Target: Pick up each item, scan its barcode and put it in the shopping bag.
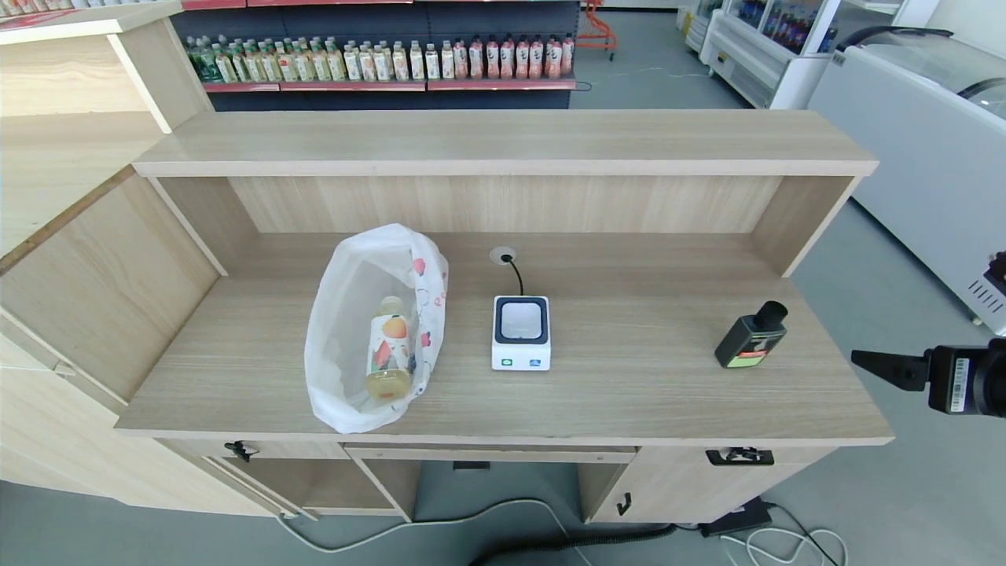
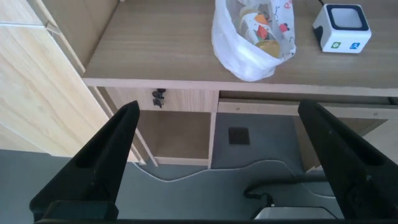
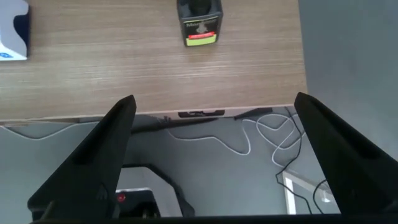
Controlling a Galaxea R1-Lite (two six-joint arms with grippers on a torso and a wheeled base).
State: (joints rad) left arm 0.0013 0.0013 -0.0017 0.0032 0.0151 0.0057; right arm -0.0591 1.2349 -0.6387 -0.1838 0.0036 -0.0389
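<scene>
Drink bottle [image 1: 389, 354] in shopping bag [image 1: 346, 314] left, scanner [image 1: 520, 332] centre, black bottle [image 1: 750, 336] right, left gripper [image 2: 217, 107] spread, empty, right gripper [image 3: 214, 98] spread, empty

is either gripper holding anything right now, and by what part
Nothing is held. The left gripper and the right gripper are both open with nothing between their fingers; the black bottle sits untouched on the counter.

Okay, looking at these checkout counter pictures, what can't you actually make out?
- Dark bottle: its barcode is too small to find in the head view, and its cap end is cut off by the picture edge in the right wrist view.
- Bottle in the shopping bag: partly veiled by the bag's film, and anything beneath it is hidden.
- Scanner: cropped by the edge in the right wrist view.
</scene>
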